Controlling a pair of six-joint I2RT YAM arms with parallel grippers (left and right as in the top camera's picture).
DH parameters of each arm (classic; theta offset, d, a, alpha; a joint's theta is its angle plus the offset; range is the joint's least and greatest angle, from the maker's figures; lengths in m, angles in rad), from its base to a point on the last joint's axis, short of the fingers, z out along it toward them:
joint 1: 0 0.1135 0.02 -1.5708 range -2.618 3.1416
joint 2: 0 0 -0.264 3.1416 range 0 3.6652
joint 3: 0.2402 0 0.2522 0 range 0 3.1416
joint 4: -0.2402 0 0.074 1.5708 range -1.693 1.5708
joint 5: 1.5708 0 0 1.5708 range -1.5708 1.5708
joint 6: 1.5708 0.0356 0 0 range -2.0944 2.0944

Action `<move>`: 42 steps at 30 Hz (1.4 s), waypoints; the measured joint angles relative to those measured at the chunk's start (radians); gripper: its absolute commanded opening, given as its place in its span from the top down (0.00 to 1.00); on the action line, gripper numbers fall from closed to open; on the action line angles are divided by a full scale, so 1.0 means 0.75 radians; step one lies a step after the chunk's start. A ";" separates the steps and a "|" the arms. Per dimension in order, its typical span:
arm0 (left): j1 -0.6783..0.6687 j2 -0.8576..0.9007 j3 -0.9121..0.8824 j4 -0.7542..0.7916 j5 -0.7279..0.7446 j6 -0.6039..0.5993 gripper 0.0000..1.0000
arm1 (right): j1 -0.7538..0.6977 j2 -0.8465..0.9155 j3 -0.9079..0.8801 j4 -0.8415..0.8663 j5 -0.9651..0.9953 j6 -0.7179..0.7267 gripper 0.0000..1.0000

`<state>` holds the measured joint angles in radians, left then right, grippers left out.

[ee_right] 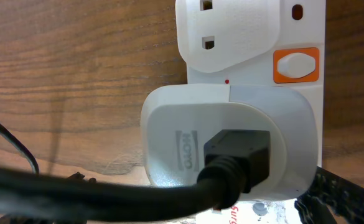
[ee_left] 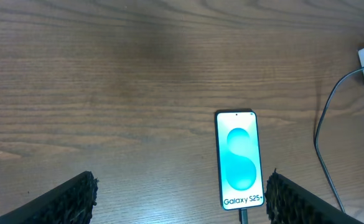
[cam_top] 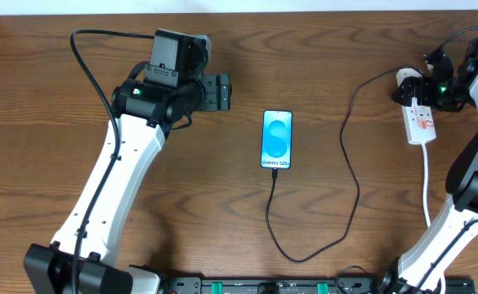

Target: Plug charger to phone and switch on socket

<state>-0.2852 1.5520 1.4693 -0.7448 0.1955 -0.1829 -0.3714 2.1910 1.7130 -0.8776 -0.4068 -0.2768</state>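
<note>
Over socket, far right, right gripper hovers, jaws apart. Charger tip meets phone, mid-table. Press orange switch squarely with one fingertip, clear of adapter. Left gripper also apart.

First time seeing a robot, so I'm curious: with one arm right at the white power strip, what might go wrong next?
Reaching for the orange switch, the right fingers could knock the charger plug near it loose. Pressing might also slide the socket, since nothing holds it down. That could tug its slack cable and shift the phone.
</note>
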 measured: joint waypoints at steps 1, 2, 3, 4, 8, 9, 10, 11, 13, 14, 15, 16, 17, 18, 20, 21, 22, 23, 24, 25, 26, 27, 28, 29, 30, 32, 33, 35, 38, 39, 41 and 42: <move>0.000 0.000 0.000 0.000 0.000 0.000 0.14 | 0.000 0.000 0.000 0.000 -0.001 0.000 0.01; 0.000 0.000 0.000 0.000 0.000 0.000 0.13 | -0.001 0.000 0.000 0.000 -0.001 0.000 0.01; 0.000 0.000 0.000 0.000 0.000 0.000 0.14 | -0.001 0.000 0.000 0.000 -0.003 0.000 0.01; 0.000 0.000 0.000 0.000 0.000 0.000 0.14 | -0.001 0.000 0.000 0.000 -0.004 0.001 0.01; 0.000 0.000 0.000 0.000 0.000 0.000 0.14 | -0.001 0.000 0.000 0.000 -0.006 0.006 0.01; 0.000 0.000 0.000 0.000 0.000 0.000 0.13 | -0.001 0.000 0.000 -0.001 -0.006 0.006 0.01; 0.000 0.000 0.000 0.000 0.000 0.000 0.14 | -0.001 0.000 0.000 -0.001 -0.005 0.006 0.01; 0.000 0.000 0.000 0.000 0.000 0.001 0.14 | -0.001 0.000 0.001 -0.002 -0.006 0.007 0.01; 0.000 0.000 0.000 0.000 0.000 0.000 0.14 | -0.001 0.000 0.001 -0.004 -0.005 0.009 0.01; 0.000 0.000 0.000 0.000 0.000 0.000 0.14 | -0.001 0.000 0.001 -0.004 -0.005 0.009 0.01; 0.000 0.000 0.000 0.000 0.000 0.000 0.14 | -0.001 0.000 0.001 -0.004 -0.005 0.010 0.01; 0.000 0.000 0.000 0.000 0.000 0.000 0.14 | -0.001 0.000 0.001 -0.004 -0.005 0.010 0.01; 0.000 0.000 0.000 0.000 0.000 0.000 0.14 | 0.001 0.000 0.001 -0.005 -0.004 0.010 0.01; 0.000 0.000 0.000 0.000 0.000 0.000 0.13 | 0.002 0.000 0.001 -0.005 -0.003 0.010 0.01; 0.000 0.000 0.000 0.000 0.000 0.000 0.14 | 0.002 0.000 0.003 -0.012 -0.001 0.010 0.01; 0.000 0.000 0.000 0.000 0.000 0.000 0.14 | 0.002 0.000 0.004 -0.016 0.001 0.010 0.01; 0.000 0.000 0.000 0.000 0.000 0.000 0.14 | 0.002 0.000 0.004 -0.020 0.002 0.010 0.01; 0.000 0.000 0.000 0.000 0.000 0.001 0.14 | 0.002 0.000 0.004 -0.025 0.003 0.010 0.01; 0.000 0.000 0.000 0.000 0.000 0.000 0.13 | 0.002 0.000 0.004 -0.030 0.003 0.012 0.01; 0.000 0.000 0.000 0.000 0.000 0.000 0.14 | 0.002 -0.001 0.005 -0.037 -0.005 0.017 0.01; 0.000 0.000 0.000 0.000 0.000 0.000 0.14 | 0.002 -0.001 0.005 -0.038 -0.008 0.023 0.01; 0.000 0.000 0.000 0.000 0.000 0.000 0.14 | 0.002 -0.001 0.006 -0.038 -0.009 0.025 0.01; 0.000 0.000 0.000 0.000 0.000 0.000 0.14 | 0.002 -0.001 0.006 -0.038 -0.011 0.027 0.01; 0.000 0.000 0.000 0.000 -0.001 0.000 0.14 | 0.002 -0.001 0.006 -0.036 -0.011 0.030 0.01; 0.000 0.000 0.000 0.000 0.000 0.000 0.13 | 0.002 -0.001 0.006 -0.036 -0.011 0.031 0.01; 0.000 0.000 0.000 0.000 -0.001 0.000 0.14 | 0.002 -0.001 0.006 -0.034 -0.011 0.035 0.01; 0.000 0.000 0.000 0.000 0.000 0.000 0.13 | 0.002 -0.001 0.006 -0.032 -0.011 0.036 0.01; 0.000 0.000 0.000 0.000 0.000 0.000 0.14 | 0.002 -0.001 0.006 -0.031 -0.012 0.040 0.01; 0.000 0.000 0.000 0.000 0.000 0.000 0.14 | 0.002 -0.001 0.006 -0.031 -0.012 0.041 0.01; 0.000 0.000 0.000 0.000 -0.001 0.001 0.14 | 0.002 -0.001 0.006 -0.031 -0.011 0.041 0.01; 0.000 0.000 0.000 0.000 0.000 0.000 0.13 | 0.002 -0.001 0.006 -0.032 -0.011 0.041 0.01; 0.000 0.000 0.000 0.000 0.000 0.001 0.14 | 0.002 -0.001 0.006 -0.032 -0.011 0.041 0.01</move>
<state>-0.2852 1.5520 1.4693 -0.7448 0.1955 -0.1825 -0.3698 2.1906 1.7172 -0.9016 -0.4152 -0.2459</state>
